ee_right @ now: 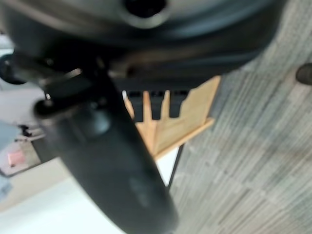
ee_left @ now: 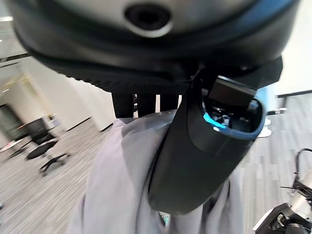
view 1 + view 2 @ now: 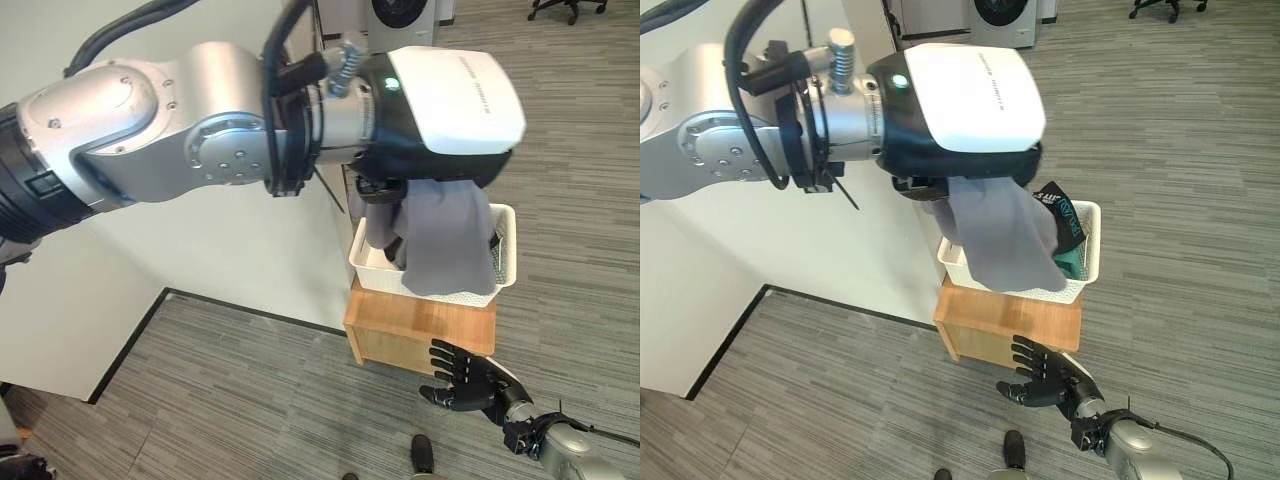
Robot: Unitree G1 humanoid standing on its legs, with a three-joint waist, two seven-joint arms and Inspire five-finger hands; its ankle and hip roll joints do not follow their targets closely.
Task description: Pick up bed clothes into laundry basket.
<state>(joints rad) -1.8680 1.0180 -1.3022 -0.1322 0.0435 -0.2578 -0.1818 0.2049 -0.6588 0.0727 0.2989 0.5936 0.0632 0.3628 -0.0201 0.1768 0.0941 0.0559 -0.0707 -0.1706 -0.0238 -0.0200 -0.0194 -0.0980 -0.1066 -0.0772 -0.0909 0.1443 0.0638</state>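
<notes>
My left hand (image 3: pixel 440 100) is raised over the white laundry basket (image 3: pixel 375 272), shut on a grey cloth (image 3: pixel 450 240) that hangs down into it. In the left wrist view the thumb (image 2: pixel 195 156) presses against the grey cloth (image 2: pixel 117 180). A dark and teal garment (image 3: pixel 1065 225) lies inside the basket. The basket stands on a wooden box (image 3: pixel 420 335). My right hand (image 3: pixel 465 380) is low in front of that box with its fingers spread and open, holding nothing. The right wrist view shows the same wooden box (image 1: pixel 180 122) past straight fingers.
A large white surface (image 3: pixel 200 250) fills the left side, its base meeting the grey striped carpet (image 3: pixel 250 400). A washing machine (image 3: pixel 400 15) and an office chair (image 3: pixel 560 8) stand far back. Open floor lies to the right of the basket.
</notes>
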